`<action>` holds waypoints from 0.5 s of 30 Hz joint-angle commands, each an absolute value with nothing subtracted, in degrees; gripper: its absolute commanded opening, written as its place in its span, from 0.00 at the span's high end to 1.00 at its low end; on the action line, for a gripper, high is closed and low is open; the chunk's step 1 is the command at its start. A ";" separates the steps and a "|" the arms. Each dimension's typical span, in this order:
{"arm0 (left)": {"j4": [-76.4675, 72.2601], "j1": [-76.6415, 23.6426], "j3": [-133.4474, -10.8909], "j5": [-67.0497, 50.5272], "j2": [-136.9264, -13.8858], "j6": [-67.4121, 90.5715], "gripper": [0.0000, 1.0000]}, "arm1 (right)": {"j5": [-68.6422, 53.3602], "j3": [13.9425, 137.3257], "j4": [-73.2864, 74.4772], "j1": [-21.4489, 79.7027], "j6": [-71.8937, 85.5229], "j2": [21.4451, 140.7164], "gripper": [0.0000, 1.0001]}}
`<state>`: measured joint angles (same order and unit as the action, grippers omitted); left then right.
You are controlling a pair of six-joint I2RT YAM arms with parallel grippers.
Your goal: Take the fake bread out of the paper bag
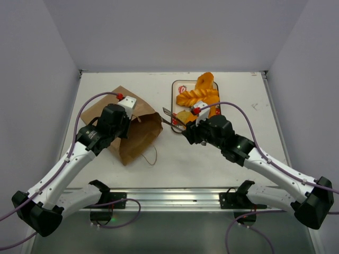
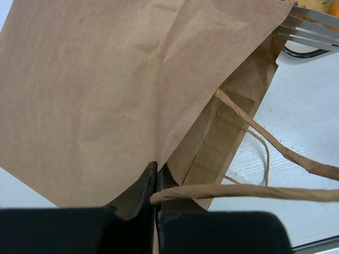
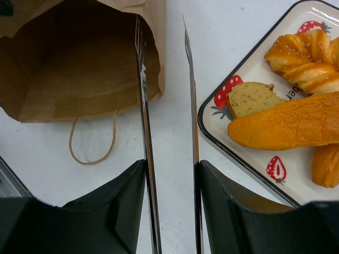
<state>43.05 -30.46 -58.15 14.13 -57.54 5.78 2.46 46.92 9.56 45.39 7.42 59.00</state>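
Fake bread (image 3: 286, 124) lies on tray (image 3: 259, 69); left pincer (image 2: 157, 169) clamps paper bag (image 2: 90, 90), right pincer (image 3: 169, 166) grips tongs (image 3: 144, 106).

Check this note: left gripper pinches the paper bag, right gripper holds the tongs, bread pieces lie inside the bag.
The bread pieces lie on the strawberry-print tray, not inside the paper bag; the right wrist view shows it. The left gripper pinching the paper bag and the right gripper holding the tongs are correct.
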 commanded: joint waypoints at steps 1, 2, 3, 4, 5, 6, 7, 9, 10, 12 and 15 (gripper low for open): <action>42.63 -30.67 -59.24 13.97 -57.48 5.36 1.00 | 3.86 47.81 8.17 45.62 6.77 57.66 0.52; 42.80 -30.67 -59.15 13.97 -57.39 5.27 1.00 | 3.95 47.99 8.43 45.62 6.68 57.57 0.52; 42.72 -30.67 -59.15 14.06 -57.39 5.36 1.00 | 4.13 47.99 8.52 45.62 6.51 57.31 0.52; 42.71 -30.67 -59.15 14.06 -57.39 5.27 1.00 | 4.48 47.90 8.79 45.62 6.50 56.87 0.52; 42.80 -30.67 -59.24 14.06 -57.22 5.27 1.00 | 4.66 47.90 8.79 45.70 6.42 56.60 0.52; 42.80 -30.67 -59.24 14.06 -57.22 5.27 1.00 | 4.75 47.73 8.88 45.62 6.33 56.43 0.52; 42.80 -30.67 -59.24 14.15 -57.04 5.27 1.00 | 4.83 47.81 8.96 45.70 6.42 56.25 0.51; 42.45 -30.67 -59.06 14.24 -56.78 5.19 1.00 | 5.01 48.51 9.40 45.62 6.15 56.69 0.51; 42.36 -30.76 -59.06 14.24 -56.78 5.19 1.00 | 5.01 48.86 10.01 45.62 6.07 56.95 0.51; 42.45 -30.67 -59.41 14.06 -56.69 5.19 1.00 | 4.83 49.48 10.37 45.62 5.71 57.57 0.51; 42.36 -30.67 -59.33 13.97 -56.08 5.10 1.00 | 4.57 49.75 10.11 45.62 5.62 58.01 0.50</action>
